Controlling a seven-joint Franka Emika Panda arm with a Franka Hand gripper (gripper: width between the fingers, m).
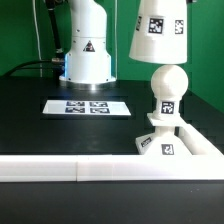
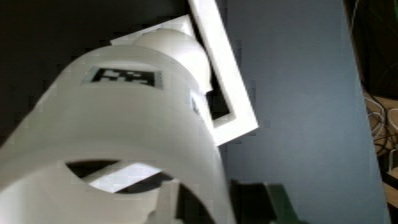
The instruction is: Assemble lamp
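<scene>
The white tapered shade (image 1: pixel 158 30) hangs in the air at the top of the exterior view's right, tag facing the camera, just above the ball-shaped bulb (image 1: pixel 168 88). The bulb stands upright on the low base (image 1: pixel 168 143), which sits against the white rails. The gripper is out of the exterior view, above the frame. In the wrist view the shade (image 2: pixel 125 130) fills most of the picture, close to the camera, and my gripper (image 2: pixel 214 200) is shut on its wall. One dark finger (image 2: pixel 267 202) shows beside it. The bulb shows behind the shade there.
The marker board (image 1: pixel 88 106) lies flat on the black table behind the lamp. The arm's white pedestal (image 1: pixel 88 50) stands at the back. Long white rails (image 1: pixel 60 168) run along the front and bend round the base; a rail corner also shows in the wrist view (image 2: pixel 228 100).
</scene>
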